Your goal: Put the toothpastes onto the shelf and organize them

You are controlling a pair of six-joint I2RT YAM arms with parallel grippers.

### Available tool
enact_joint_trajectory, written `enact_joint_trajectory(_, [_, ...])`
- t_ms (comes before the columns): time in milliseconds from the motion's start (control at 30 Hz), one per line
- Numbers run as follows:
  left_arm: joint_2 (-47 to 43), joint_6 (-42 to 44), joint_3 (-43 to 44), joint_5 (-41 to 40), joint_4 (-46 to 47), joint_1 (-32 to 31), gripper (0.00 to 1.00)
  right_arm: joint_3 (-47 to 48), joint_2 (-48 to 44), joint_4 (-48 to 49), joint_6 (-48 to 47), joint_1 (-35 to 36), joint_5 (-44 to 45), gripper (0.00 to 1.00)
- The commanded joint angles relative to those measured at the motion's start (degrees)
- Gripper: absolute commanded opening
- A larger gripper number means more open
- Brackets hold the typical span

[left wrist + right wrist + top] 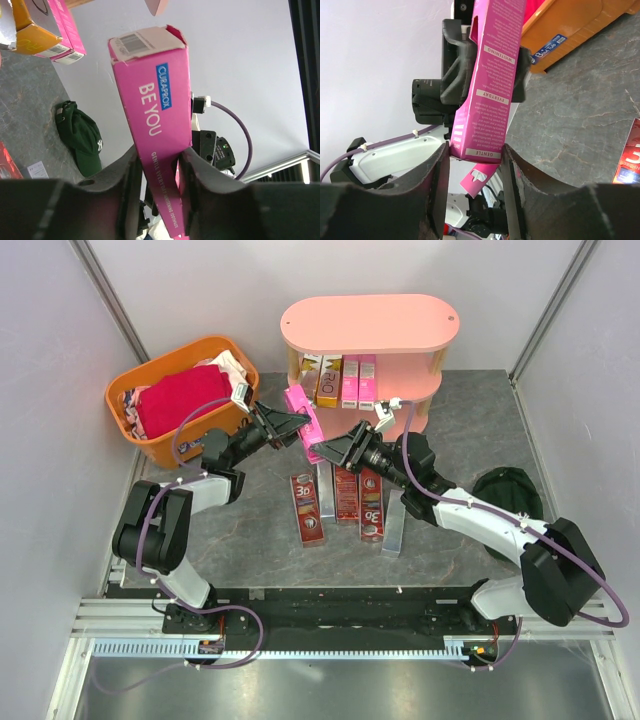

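- Grey stone-patterned table (480, 430) with pale walls on three sides. The pink shelf (370, 320) stands at the far edge, with cartons lying flat under its top board.
- The orange basket (160, 445) sits far left and the green cap (505, 495) to the right. Loose cartons (345, 495) lie flat between my arms, and there is bare tabletop right of the shelf.
- My left gripper (159, 155) is clamped on the pink carton (160, 100), which is off the table. My right gripper (475, 150) pinches its other end, fingers narrowly parted.
- Only my left wrist view shows the barcode flap. The top view places the carton just in front of the shelf.
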Motion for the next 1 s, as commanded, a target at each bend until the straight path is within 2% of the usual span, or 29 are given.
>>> enact_joint_trajectory(0, [0.19, 0.08, 2.04, 2.14, 11.33, -0.26, 0.65, 0.13, -0.84, 5.33, 0.53, 0.21, 0.47, 0.19])
enact_joint_trajectory(33, [0.1, 0.95, 2.48, 2.58, 10.37, -0.26, 0.79, 0.13, -1.11, 5.07, 0.44, 0.21, 0.55, 0.18])
enact_joint_trajectory(133, [-0.78, 3.06, 3.27, 3.99, 6.94, -0.18, 0.94, 0.4, -1.9, 3.31, -0.7, 0.21, 1.43, 0.16])
enact_joint_trajectory(200, [-1.39, 4.29, 3.62, 4.6, 4.22, -0.18, 0.99, 0.75, -2.34, 1.55, -2.02, 0.13, 1.78, 0.15])
enact_joint_trajectory(533, [-7.46, 18.78, 5.73, 4.17, -17.92, -0.18, 1.0, 0.31, -5.33, -1.53, -2.9, -1.37, 2.14, 0.01])
enact_joint_trajectory(967, [-6.67, 19.77, 6.97, 5.57, -19.35, -0.09, 0.98, 0.4, -8.66, -3.99, -4.04, -4.27, 1.96, 0.0])
